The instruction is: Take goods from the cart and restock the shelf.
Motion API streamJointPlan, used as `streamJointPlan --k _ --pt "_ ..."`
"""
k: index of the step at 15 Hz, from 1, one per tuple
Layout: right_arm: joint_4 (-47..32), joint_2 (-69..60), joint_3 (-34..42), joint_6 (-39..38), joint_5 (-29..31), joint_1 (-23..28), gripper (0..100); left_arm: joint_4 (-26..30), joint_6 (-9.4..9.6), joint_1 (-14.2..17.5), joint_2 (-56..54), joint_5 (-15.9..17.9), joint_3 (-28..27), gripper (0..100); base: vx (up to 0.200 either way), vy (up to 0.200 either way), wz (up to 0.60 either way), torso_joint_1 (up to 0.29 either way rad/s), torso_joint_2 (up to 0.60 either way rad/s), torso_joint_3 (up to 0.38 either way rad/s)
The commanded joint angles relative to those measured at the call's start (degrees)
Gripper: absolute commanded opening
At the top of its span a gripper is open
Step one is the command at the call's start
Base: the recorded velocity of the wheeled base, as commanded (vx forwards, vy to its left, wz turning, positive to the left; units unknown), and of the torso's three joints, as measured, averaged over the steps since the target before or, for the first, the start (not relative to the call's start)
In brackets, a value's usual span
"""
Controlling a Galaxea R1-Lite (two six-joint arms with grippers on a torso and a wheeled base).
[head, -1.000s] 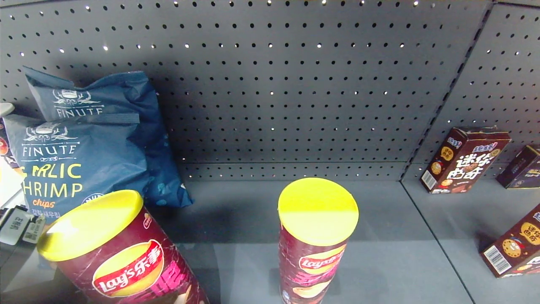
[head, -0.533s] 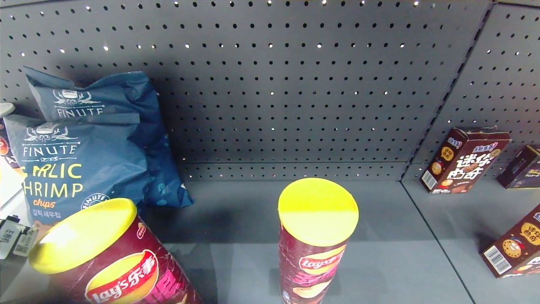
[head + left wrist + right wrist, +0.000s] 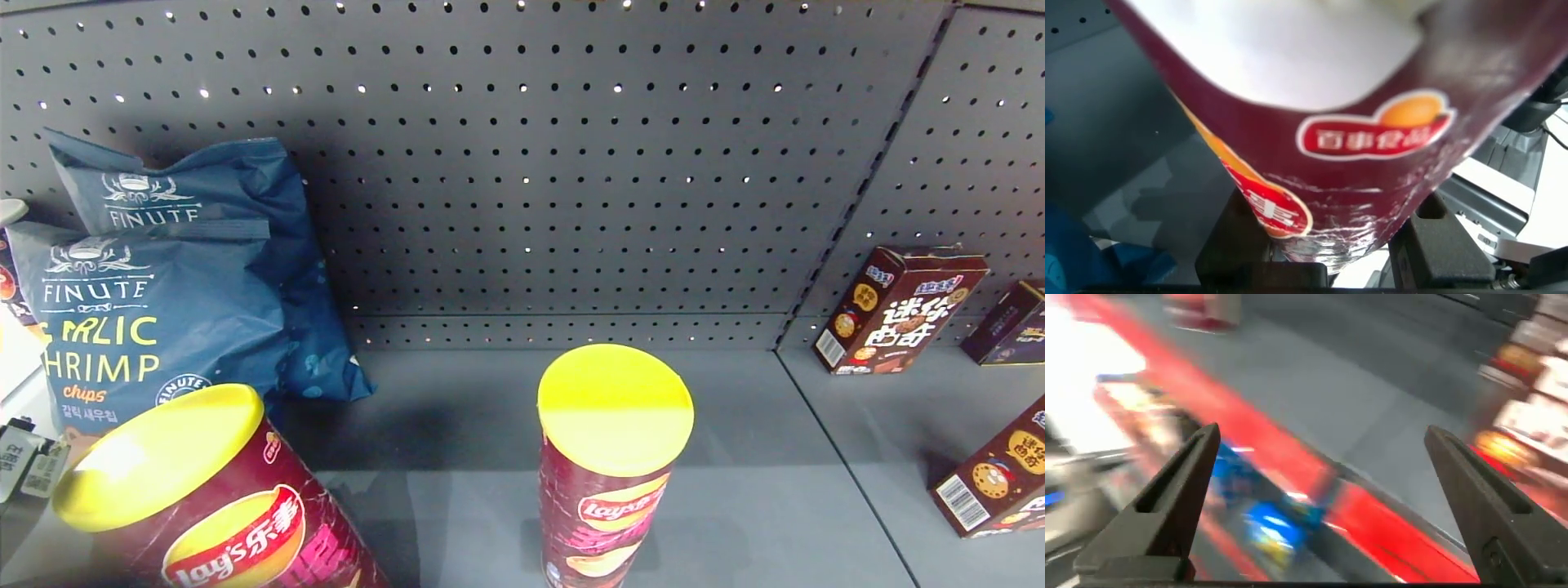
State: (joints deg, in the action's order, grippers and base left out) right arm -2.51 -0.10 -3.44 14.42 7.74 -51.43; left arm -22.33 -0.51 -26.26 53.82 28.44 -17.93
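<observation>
Nearest, in the lower left of the head view, a dark red chip can (image 3: 204, 506) with a yellow lid is tilted, its lid leaning toward the left edge of the frame. In the left wrist view the same can (image 3: 1355, 122) runs across the frame, and the left gripper (image 3: 1327, 249) has its jaws closed against both sides of it.

In the right wrist view the right gripper (image 3: 1323, 506) has its jaws spread wide with nothing between them. What lies beyond them is too blurred to make out.

A little farther back, at lower centre of the head view, a second chip can (image 3: 614, 457) with a yellow lid stands upright on the grey shelf (image 3: 751, 498), well apart from the tilted one.

Behind the tilted can, at the left, a blue bag of shrimp chips (image 3: 155, 327) stands with another blue bag (image 3: 220, 188) just behind it.

At the right edge, a brown cookie box (image 3: 992, 482) lies at lower right. Farther back another cookie box (image 3: 898, 314) stands upright. A third box (image 3: 1008, 325) is cut off by the frame edge.

A grey pegboard panel (image 3: 571, 163) fills the upper frame.
</observation>
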Motion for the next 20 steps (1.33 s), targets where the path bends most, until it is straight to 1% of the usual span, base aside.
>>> streamJointPlan --k 1,2,3,4,6,8,9,10,11,12,14,15,16,17,18,20 --pt "0.1 0.1 0.2 -0.6 -3.3 0.1 100 -0.1 -0.02 -0.1 0.1 0.0 0.1 0 0.0 0.0 0.0 0.0 0.0 0.0" --pt "0.0 1.3 0.3 -3.0 -2.5 2.4 100 -0.1 -0.1 -0.1 0.1 0.0 0.1 0 0.0 0.0 0.0 0.0 0.0 0.0" --pt "0.0 2.7 0.3 -3.6 -2.0 4.4 100 -0.1 -0.02 -0.1 0.1 0.0 0.1 0 0.0 0.0 0.0 0.0 0.0 0.0" --pt "0.0 5.3 0.3 -4.9 -1.9 11.8 100 -0.1 -0.02 -0.4 0.1 0.0 0.3 0 0.0 0.0 0.0 0.0 0.0 0.0" --pt "0.0 6.0 0.3 -7.5 -1.5 22.3 100 -0.1 0.07 -0.7 0.1 0.0 1.3 0 0.0 0.0 0.0 0.0 0.0 0.0" --pt "0.0 5.7 0.3 -7.8 -0.3 38.7 100 -0.1 0.07 -0.7 -0.2 0.0 2.5 0 0.0 0.0 0.0 0.0 0.0 0.0" --pt "0.2 5.8 0.4 -8.3 0.3 42.9 100 -0.1 0.07 -0.7 -0.9 0.0 2.9 0 0.0 0.0 0.0 0.0 0.0 0.0" --pt "0.2 5.8 0.5 -8.4 0.6 42.8 100 -0.1 0.07 -0.7 -1.1 0.0 3.2 0 0.0 0.0 0.0 0.0 0.0 0.0" --pt "0.1 5.8 0.4 -8.3 3.2 43.3 100 -0.1 -0.02 -0.7 -1.3 0.0 3.3 0 0.0 0.0 0.0 0.0 0.0 0.0" --pt "0.0 6.3 0.4 -8.3 3.3 46.4 100 -0.1 -0.02 -0.7 -1.4 0.0 3.3 0 0.0 0.0 0.0 0.0 0.0 0.0" --pt "0.0 8.3 0.4 -8.5 2.9 54.7 100 -0.2 -0.02 -0.7 -1.4 0.1 3.1 0 0.0 0.0 0.0 0.0 0.0 0.0" --pt "0.0 7.7 0.4 -8.5 1.4 54.9 100 -0.2 -0.02 -0.7 -1.4 0.1 3.1 0 0.0 0.0 0.0 0.0 0.0 0.0" --pt "0.1 6.7 0.6 -8.5 -1.7 53.7 100 -0.2 -0.02 -0.7 -1.4 0.1 3.2 0 0.0 0.0 0.0 0.0 0.0 0.0" --pt "0.1 5.6 0.6 -8.5 -5.6 51.6 100 -0.4 -0.02 -0.7 -1.4 0.0 3.3 0 0.0 0.0 0.0 0.0 0.0 0.0" --pt "0.6 3.6 1.3 -9.4 -10.8 50.0 100 -0.4 -0.02 -0.7 -1.4 0.0 3.3 0 0.0 0.0 0.0 0.0 0.0 0.0" --pt "3.7 2.9 2.9 -10.3 -12.1 50.6 100 -0.5 -0.02 -0.7 -1.4 0.0 3.3 0 0.0 0.0 0.0 0.0 0.0 0.0"
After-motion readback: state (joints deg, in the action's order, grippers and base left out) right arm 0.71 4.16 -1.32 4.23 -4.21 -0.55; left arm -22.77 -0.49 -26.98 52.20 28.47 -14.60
